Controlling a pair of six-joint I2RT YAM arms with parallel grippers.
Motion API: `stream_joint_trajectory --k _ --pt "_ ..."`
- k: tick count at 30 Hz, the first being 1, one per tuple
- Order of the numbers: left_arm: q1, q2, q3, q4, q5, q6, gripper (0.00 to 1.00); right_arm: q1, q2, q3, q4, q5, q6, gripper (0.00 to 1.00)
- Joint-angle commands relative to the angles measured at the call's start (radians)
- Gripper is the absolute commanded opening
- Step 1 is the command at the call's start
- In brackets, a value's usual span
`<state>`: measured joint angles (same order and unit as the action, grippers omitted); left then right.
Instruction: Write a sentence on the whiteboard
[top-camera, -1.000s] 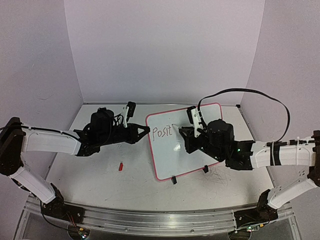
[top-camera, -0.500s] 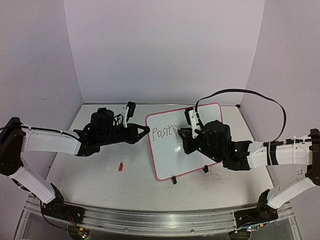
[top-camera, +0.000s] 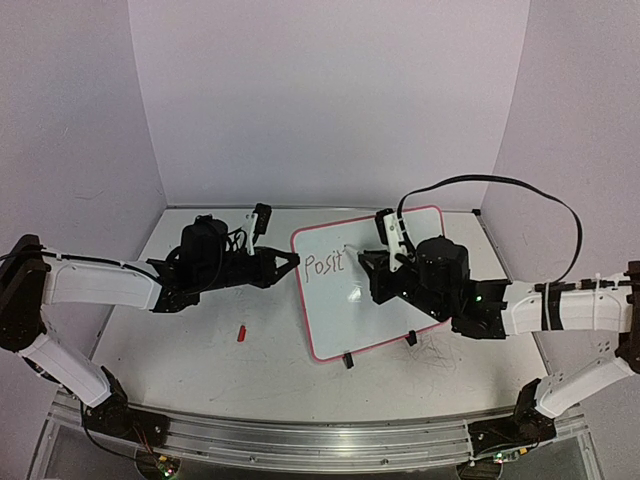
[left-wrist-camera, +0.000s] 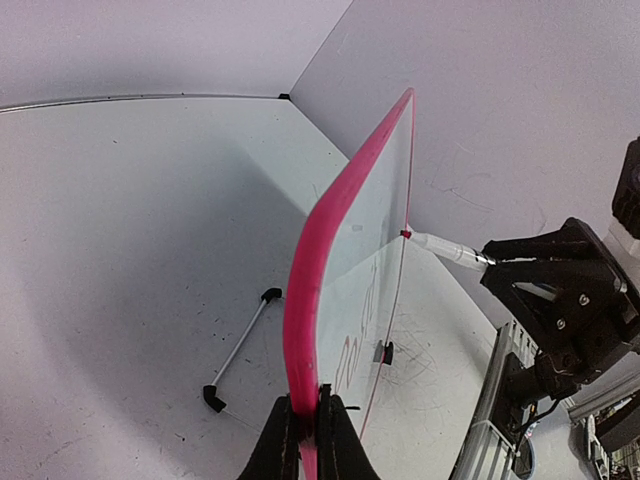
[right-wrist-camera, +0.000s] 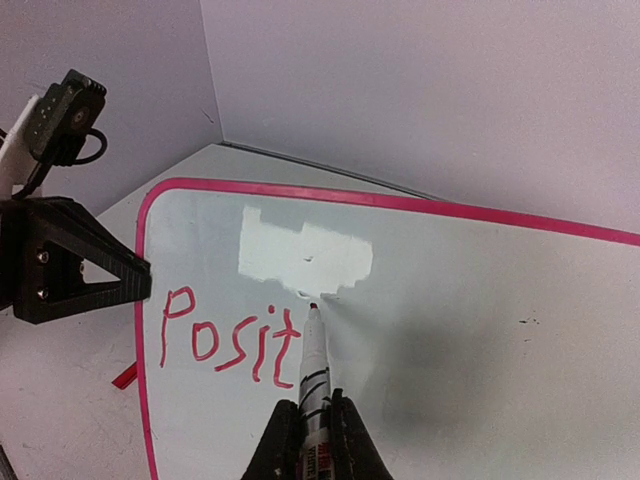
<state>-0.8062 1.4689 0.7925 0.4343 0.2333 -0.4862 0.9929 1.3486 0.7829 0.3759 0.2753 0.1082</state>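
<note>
The sentence (right-wrist-camera: 228, 340) reads only "Posit", thin red strokes at the left of the whiteboard (right-wrist-camera: 480, 320), a glossy white panel with a rounded pink frame, propped tilted on the bench (top-camera: 200, 350). The marker (right-wrist-camera: 313, 365) runs lengthwise straight out of the right pincer (right-wrist-camera: 313, 425), which is clamped on its barrel, its tip at the board just right of the "t", so the next letter lies rightward. The left pincer (left-wrist-camera: 308, 425) is clamped on the frame's left edge

whiteboard (top-camera: 335, 312) on table (top-camera: 190, 350), cap (top-camera: 241, 333), perhaps, left
</note>
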Motion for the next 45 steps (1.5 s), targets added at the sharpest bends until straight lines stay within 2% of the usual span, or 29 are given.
stream_joint_trajectory --k 1,28,45 --pt "0.005 -0.033 0.027 -0.018 -0.025 0.046 0.0 -0.004 -0.013 -0.014 0.006 -0.028 0.018 0.0" --pt "0.005 -0.033 0.03 -0.02 -0.026 0.052 0.0 -0.004 0.027 0.003 -0.031 0.011 0.021 0.0" --pt "0.006 -0.032 0.031 -0.022 -0.028 0.052 0.0 0.011 0.011 -0.047 -0.054 0.008 0.048 0.0"
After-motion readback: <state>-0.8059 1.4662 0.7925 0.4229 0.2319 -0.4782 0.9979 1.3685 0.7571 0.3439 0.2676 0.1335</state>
